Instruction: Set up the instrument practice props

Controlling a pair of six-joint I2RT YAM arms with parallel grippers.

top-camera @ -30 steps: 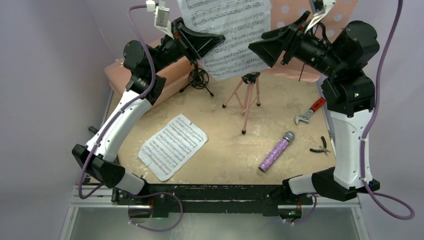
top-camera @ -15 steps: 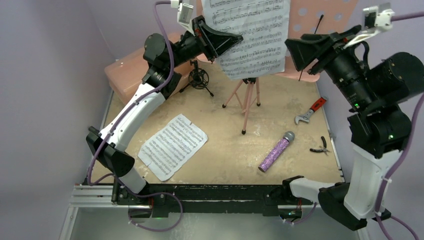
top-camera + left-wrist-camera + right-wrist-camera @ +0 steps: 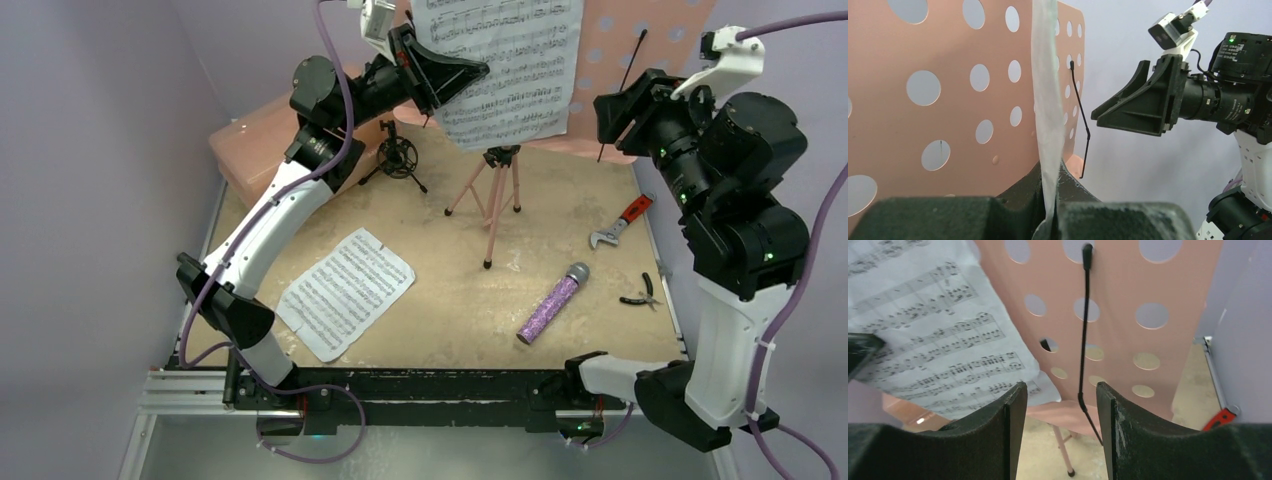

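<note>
Pink perforated metal music stand [image 3: 1120, 277] at far middle of beige worktop [image 3: 450, 300], left hand [image 3: 1050, 220] pinching white sheet-music page [image 3: 510, 70] upright before its desk, right hand [image 3: 1058, 430] wide and empty to the right, second printed page [image 3: 345, 290] flat near left, glittery purple microphone [image 3: 552, 302] near right

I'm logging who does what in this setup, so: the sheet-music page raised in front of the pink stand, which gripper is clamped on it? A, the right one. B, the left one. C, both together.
B: the left gripper is shut on the edge of the raised sheet-music page, while the right gripper is open, apart from the page, with nothing in it.
</note>
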